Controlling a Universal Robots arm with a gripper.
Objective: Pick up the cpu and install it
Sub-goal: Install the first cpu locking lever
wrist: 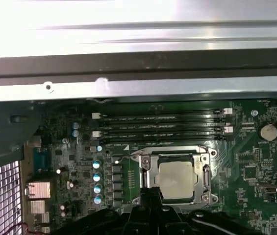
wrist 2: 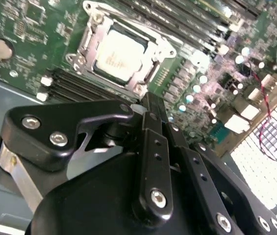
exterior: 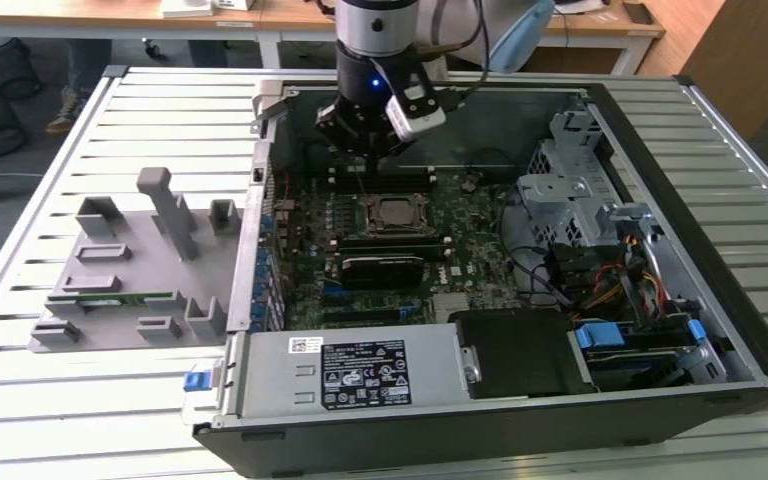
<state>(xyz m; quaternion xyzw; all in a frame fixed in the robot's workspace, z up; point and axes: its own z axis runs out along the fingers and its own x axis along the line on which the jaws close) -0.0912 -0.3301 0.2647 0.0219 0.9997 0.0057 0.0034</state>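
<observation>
So the cpu is sitting in the socket frame on the motherboard, silver top up, flat as far as I can tell in both wrist views. It looks seated already, with the metal bracket framing it on all sides.

The gripper hangs inside the open pc case, above the memory slots just beside the socket, toward the back wall of the case in the exterior view. In the second wrist view the jaws look drawn together with nothing between them, so I'd call them closed and empty.

On handling, my guess: the chip is light, rigid and thin, and the smooth metal lid is probably a bit slippery. The underside contacts and the socket pins are the fragile bit, so any tilt or sideways drag is bad news. The only sane place to hold it is by two opposite edges of the rim, kept level.

The whole case rests on a slatted desk, with a grey parts holder off to the exterior view's left.
</observation>
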